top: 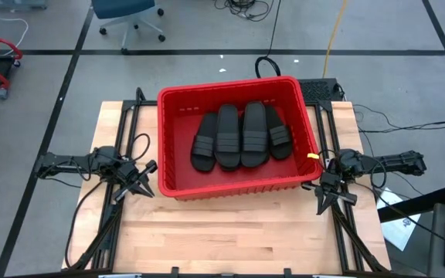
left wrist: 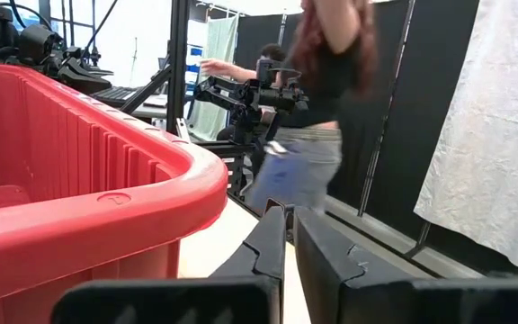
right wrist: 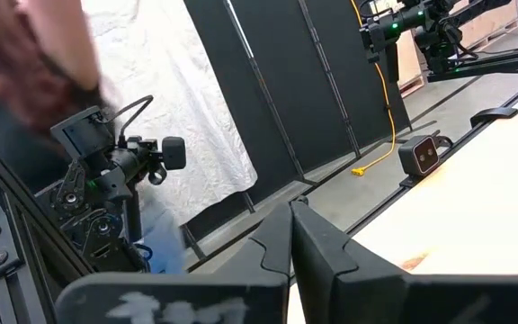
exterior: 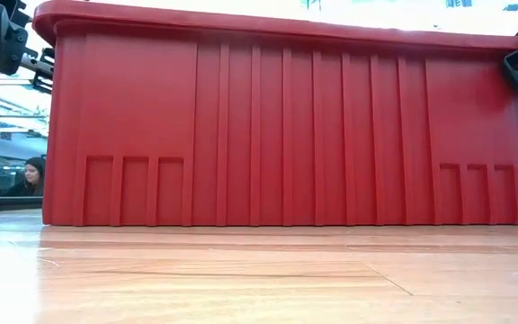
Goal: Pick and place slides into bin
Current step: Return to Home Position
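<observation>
Slides (top: 230, 139) inside red bin (top: 230, 188)

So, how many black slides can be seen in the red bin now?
4 slides show, side by side in the bin: the leftmost slide, the second slide, the third slide, the rightmost slide. More may lie hidden under them.

The bin (top: 224, 87) stands on the table (top: 238, 239) between the two tools. The left tool (top: 143, 188) sits just beside one near corner, the right tool (top: 324, 202) just beside the other, both outside the rim. Inside the bin, between the tools, four slides (top: 242, 136) lie side by side, touching.
</observation>
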